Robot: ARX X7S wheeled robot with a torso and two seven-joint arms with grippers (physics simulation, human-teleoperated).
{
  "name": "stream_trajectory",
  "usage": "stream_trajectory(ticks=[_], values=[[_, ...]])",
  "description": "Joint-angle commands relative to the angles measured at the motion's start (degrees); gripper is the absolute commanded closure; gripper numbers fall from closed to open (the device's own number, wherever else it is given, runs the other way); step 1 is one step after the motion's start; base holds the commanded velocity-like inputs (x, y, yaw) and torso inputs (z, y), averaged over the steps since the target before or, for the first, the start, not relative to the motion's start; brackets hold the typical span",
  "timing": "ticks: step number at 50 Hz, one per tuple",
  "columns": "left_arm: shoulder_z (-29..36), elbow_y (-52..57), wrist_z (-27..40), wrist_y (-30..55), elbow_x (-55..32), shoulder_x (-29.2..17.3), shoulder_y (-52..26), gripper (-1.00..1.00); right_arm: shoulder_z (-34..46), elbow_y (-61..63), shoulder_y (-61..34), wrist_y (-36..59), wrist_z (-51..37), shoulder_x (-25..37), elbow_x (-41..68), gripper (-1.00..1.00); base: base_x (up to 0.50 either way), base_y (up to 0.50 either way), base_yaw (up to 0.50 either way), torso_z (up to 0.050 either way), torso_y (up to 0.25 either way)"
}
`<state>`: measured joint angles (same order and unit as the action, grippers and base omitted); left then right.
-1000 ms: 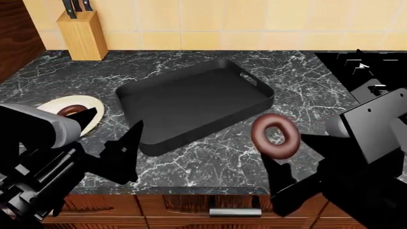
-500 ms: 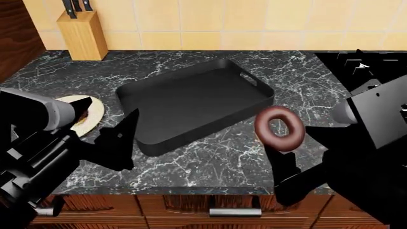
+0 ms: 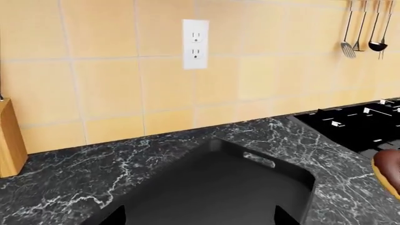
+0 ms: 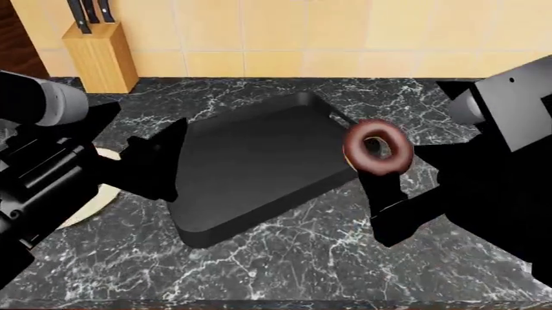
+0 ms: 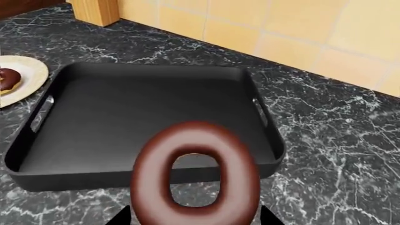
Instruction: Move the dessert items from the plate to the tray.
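One chocolate-glazed donut (image 4: pixel 377 146) stands upright in my right gripper (image 4: pixel 381 184), which is shut on its lower part. It hangs just off the right-hand rim of the black tray (image 4: pixel 250 168). The right wrist view has this donut (image 5: pixel 196 173) in front of the tray (image 5: pixel 144 112), with the gripper (image 5: pixel 195 218) below it. A second donut (image 5: pixel 7 78) lies on the cream plate (image 5: pixel 22 77) to the left of the tray. My left gripper (image 4: pixel 164 161) hovers open and holds nothing at the tray's left side, hiding most of the plate (image 4: pixel 84 205). The left wrist view looks over the tray (image 3: pixel 218 187).
A wooden knife block (image 4: pixel 99 55) stands at the back left against the tiled wall. A black stovetop (image 3: pixel 359 124) lies right of the tray, with utensils (image 3: pixel 362 33) hanging above it. A wall outlet (image 3: pixel 196 43) sits behind the tray. Dark marble counter (image 4: pixel 293 258) surrounds everything.
My right gripper has carried the donut up and toward the tray's right rim. My left arm has lifted and shifted forward, now covering the plate. The head view has moved closer to the counter.
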<state>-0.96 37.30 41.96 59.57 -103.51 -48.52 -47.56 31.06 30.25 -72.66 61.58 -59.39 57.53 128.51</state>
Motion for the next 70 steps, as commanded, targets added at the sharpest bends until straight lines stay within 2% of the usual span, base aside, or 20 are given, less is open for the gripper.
stream_trajectory(ticks=[1,16,31,40,50,58,70], values=[[0.8,-0.6,0.5,-0.1,-0.8,-0.3,-1.3,-1.00,0.4,-0.7,-1.4,0.9,0.2,-0.6,-0.5,1.00,0.50,0.00,0.00,0.000,0.000],[0.8,-0.4,0.6,-0.4,-0.5,-0.7,-1.0,-1.00,0.7,-0.2,-1.3,0.6,-0.1,-0.3,-0.7,1.00,0.49,0.00,0.00,0.000,0.001],[0.9,-0.4,0.9,-0.9,-1.0,-1.3,-1.2,-1.00,4.7,-3.0,-4.7,3.6,-1.6,-1.9,1.5,1.00,0.01,0.00,0.00,0.000,0.001],[1.5,-1.0,0.8,-0.8,-0.6,-1.2,-1.7,-1.00,11.5,-17.9,-14.6,11.7,0.4,-8.6,3.0,1.00,0.00,0.00,0.00,0.000,0.001],[1.4,-1.6,0.1,-1.0,0.2,-1.3,-1.3,-1.00,16.0,-33.1,-23.3,20.8,6.3,-17.2,-1.7,1.00,0.00,0.00,0.00,0.000,0.000],[1.0,-1.6,0.2,-1.3,-0.2,-1.9,-1.2,-1.00,18.5,-39.8,-25.9,25.5,11.5,-22.9,-7.6,1.00,0.00,0.00,0.00,0.000,0.000],[0.3,-2.3,-0.7,-1.7,0.2,-2.5,-0.6,-1.00,23.9,-44.1,-27.6,27.6,25.9,-27.5,-18.2,1.00,0.00,0.00,0.00,0.000,0.000]])
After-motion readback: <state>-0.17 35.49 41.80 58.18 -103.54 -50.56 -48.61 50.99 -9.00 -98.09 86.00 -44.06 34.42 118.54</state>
